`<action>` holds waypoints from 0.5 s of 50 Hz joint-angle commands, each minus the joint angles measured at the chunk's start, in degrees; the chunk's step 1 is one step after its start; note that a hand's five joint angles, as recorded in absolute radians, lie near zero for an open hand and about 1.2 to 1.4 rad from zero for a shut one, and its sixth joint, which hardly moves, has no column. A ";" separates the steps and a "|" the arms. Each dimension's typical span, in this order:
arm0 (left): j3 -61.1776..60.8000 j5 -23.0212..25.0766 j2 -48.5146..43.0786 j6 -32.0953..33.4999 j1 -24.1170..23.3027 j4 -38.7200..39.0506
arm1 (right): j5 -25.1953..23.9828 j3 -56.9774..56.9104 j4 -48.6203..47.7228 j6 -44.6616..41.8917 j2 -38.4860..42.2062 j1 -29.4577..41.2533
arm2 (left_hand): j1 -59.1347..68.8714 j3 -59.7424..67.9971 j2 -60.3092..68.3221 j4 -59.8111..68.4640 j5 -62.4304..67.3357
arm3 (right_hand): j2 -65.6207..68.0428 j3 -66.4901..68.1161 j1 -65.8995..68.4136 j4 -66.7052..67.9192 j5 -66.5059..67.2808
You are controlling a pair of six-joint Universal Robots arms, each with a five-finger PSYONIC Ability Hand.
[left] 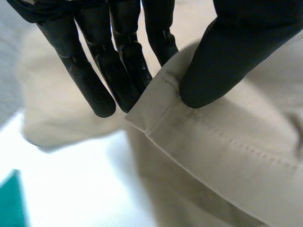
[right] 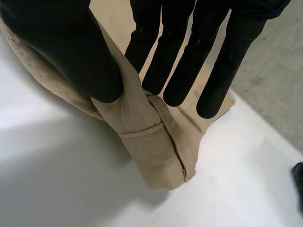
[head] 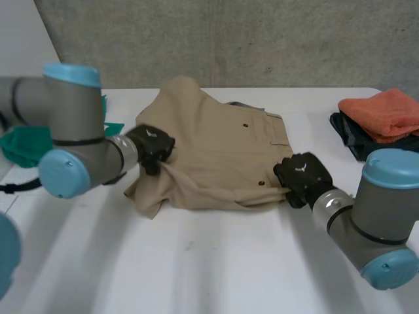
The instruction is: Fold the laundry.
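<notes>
On the white desk [head: 196, 261], my right hand [head: 302, 176] pinches the near right corner of the beige cotton trousers [head: 216, 147] between thumb and straight fingers. My left hand [head: 152, 145] pinches a stitched hem at their left edge the same way. I'd raise both corners level, keep the cloth taut between them, carry it evenly toward the far edge, and lay it flat before releasing. The folded orange towel [head: 383, 112] lies far right, well apart.
</notes>
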 commanded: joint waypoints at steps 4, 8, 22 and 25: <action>-4.85 -4.72 23.11 1.28 -0.41 1.88 | -0.78 -6.53 5.36 0.13 -16.59 -0.15 | 14.51 11.85 11.56 11.52 11.87 | 13.02 12.09 16.99 11.63 13.13; -2.32 -7.44 34.53 0.75 -0.42 4.60 | -1.40 -13.91 8.53 2.67 -23.09 -0.41 | 14.51 11.85 11.56 11.52 11.87 | 13.02 12.09 16.99 11.63 13.13; 21.07 -14.83 37.73 -0.30 -0.24 5.48 | -2.72 -42.48 14.77 19.29 -20.39 -3.32 | 14.51 11.85 11.56 11.52 11.87 | 13.02 12.09 16.99 11.63 13.13; 24.59 -14.65 32.90 -0.22 -0.24 5.31 | -2.11 -44.69 16.61 19.03 -16.79 -1.82 | 14.51 11.85 11.56 11.52 11.87 | 13.02 12.09 16.99 11.63 13.13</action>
